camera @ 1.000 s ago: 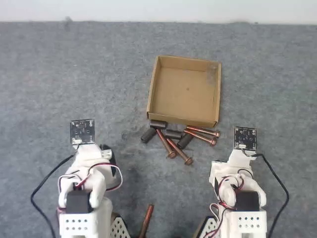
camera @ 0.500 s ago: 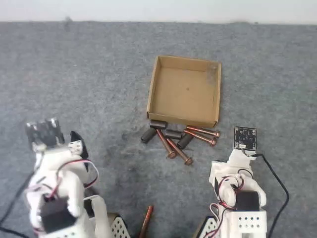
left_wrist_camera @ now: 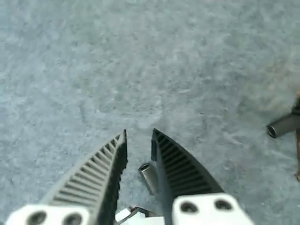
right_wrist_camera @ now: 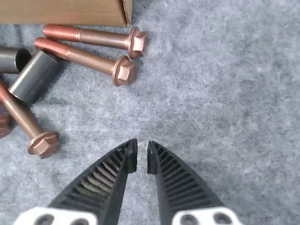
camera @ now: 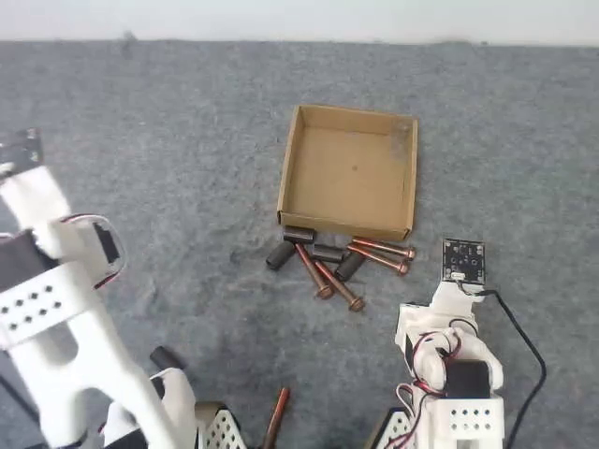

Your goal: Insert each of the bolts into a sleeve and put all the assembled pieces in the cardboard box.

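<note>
Hovering empty with jaws narrowly parted, the left gripper (left_wrist_camera: 139, 136) hangs above a stray sleeve (left_wrist_camera: 149, 176); the right gripper (right_wrist_camera: 141, 147), nearly pressed together, faces bolts (right_wrist_camera: 89, 37) beside the cardboard box (camera: 348, 226). Round parts may roll away when nudged.

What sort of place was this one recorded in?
Probably a tabletop robot test bench rather than a home or factory: a grey felt-like mat serves as the work surface, with a cardboard box, loose copper bolts and dark sleeves laid out on it.
</note>
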Robot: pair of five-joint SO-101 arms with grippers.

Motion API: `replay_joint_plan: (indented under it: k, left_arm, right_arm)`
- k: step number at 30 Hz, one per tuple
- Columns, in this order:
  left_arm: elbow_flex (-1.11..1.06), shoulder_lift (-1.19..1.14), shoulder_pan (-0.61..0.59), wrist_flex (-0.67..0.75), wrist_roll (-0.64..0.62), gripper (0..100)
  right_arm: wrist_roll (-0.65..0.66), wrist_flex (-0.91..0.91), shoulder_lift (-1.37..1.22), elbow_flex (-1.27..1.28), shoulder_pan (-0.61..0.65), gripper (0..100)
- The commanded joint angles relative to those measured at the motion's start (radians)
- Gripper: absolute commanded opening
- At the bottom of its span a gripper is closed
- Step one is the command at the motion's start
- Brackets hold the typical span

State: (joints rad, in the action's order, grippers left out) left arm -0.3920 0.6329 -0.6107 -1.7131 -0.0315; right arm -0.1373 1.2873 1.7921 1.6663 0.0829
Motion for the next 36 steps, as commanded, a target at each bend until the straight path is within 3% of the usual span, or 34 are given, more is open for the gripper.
replay_joint_plan:
  k: [1,8,16,27,36]
  left_arm:
    - [0.051,-0.002,-0.066,0.003,0.005,9]
    - [0.051,-0.002,-0.238,0.006,0.012,9]
    - [0.028,-0.009,-0.473,0.18,0.087,9]
    - [-0.051,-0.012,-0.528,0.431,0.141,9]
    - [-0.044,-0.021,-0.483,0.445,0.066,9]
  right_arm:
    - [0.008,0.007,-0.007,0.015,-0.01,3.8]
    - [0.008,0.007,-0.007,0.015,-0.01,3.8]
    - [0.008,0.007,-0.007,0.015,-0.01,3.8]
    - [0.008,0.005,-0.007,0.015,-0.005,3.8]
    - [0.002,-0.001,-0.007,0.017,-0.001,3.8]
